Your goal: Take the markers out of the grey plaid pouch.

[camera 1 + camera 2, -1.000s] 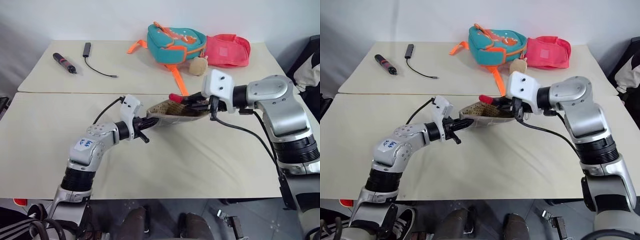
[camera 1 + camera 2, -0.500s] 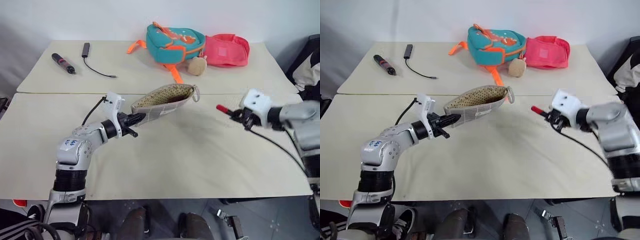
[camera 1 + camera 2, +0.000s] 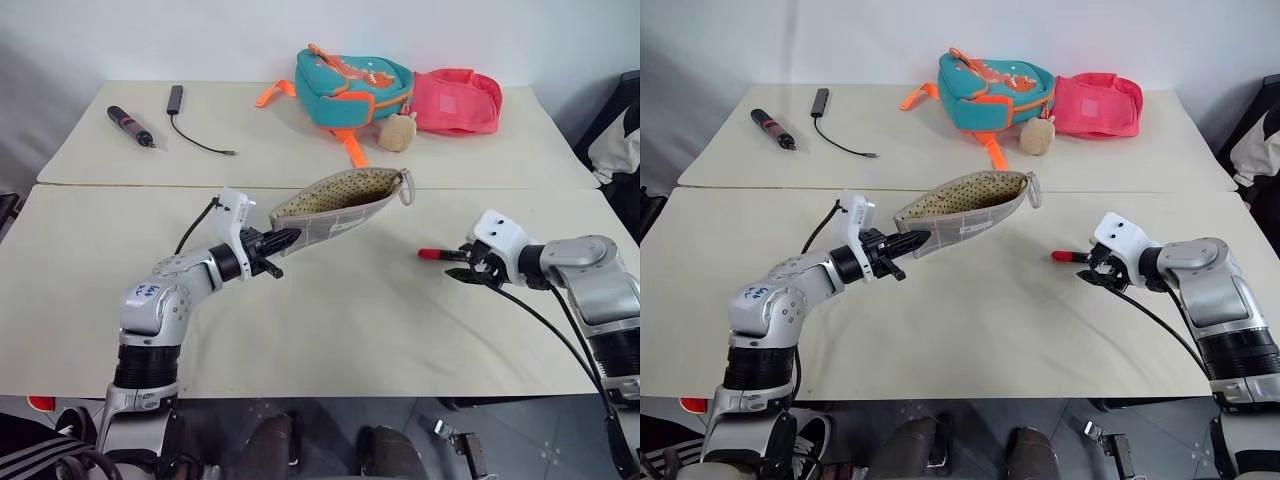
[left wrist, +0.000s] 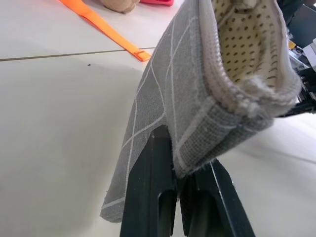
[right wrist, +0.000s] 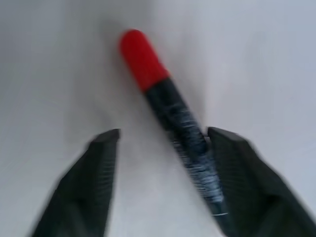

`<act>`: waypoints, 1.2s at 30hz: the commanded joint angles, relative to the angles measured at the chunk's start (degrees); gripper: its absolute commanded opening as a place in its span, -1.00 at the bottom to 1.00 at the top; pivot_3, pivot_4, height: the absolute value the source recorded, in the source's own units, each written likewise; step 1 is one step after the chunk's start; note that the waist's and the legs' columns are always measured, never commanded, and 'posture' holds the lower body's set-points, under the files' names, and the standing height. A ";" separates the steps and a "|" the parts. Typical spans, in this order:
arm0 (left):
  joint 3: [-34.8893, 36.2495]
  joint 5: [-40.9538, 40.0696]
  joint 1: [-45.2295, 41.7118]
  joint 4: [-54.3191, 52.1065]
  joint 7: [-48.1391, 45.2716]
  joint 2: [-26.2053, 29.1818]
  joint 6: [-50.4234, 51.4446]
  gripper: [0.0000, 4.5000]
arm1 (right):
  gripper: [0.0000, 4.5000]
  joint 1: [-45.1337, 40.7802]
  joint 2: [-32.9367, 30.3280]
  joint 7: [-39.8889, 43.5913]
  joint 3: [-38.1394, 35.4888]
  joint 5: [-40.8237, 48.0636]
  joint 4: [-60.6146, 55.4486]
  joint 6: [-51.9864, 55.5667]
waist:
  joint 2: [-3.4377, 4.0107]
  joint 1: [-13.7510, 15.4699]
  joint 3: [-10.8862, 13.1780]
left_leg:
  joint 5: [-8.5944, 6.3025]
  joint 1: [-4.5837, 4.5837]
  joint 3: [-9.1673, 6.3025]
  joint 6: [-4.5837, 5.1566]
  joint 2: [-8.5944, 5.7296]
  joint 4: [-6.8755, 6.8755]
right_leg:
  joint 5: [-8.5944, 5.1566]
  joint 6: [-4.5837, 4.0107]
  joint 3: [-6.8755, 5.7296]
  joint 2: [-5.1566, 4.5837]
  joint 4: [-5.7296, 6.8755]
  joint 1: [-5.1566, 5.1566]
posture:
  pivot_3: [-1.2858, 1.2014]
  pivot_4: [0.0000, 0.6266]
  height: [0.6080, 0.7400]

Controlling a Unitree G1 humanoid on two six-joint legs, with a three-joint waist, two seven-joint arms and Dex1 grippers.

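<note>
Pouch (image 3: 340, 205) pinched by left gripper (image 3: 283, 240), mouth up; red marker (image 3: 436, 254) level between spread right gripper (image 3: 462, 266) fingers.

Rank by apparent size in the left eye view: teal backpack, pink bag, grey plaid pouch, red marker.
1. teal backpack
2. grey plaid pouch, which looks close to the pink bag; the pouch is nearer the camera, so I won't rank those two.
3. red marker, clearly smallest.

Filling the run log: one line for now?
left gripper: shut on pouch | right gripper: open | red marker: released
</note>
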 commanded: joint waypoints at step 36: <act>-5.64 -9.21 -4.06 -10.39 -0.26 6.35 18.79 -1.00 | -0.07 -22.76 7.92 13.10 2.58 15.28 -10.98 -1.33 | -0.03 -0.91 0.02 | 0.02 -0.02 -0.02 0.04 -0.05 -0.03 | 0.08 0.10 0.18 0.06 -0.01 -0.07 | 0.03 -0.52 1.00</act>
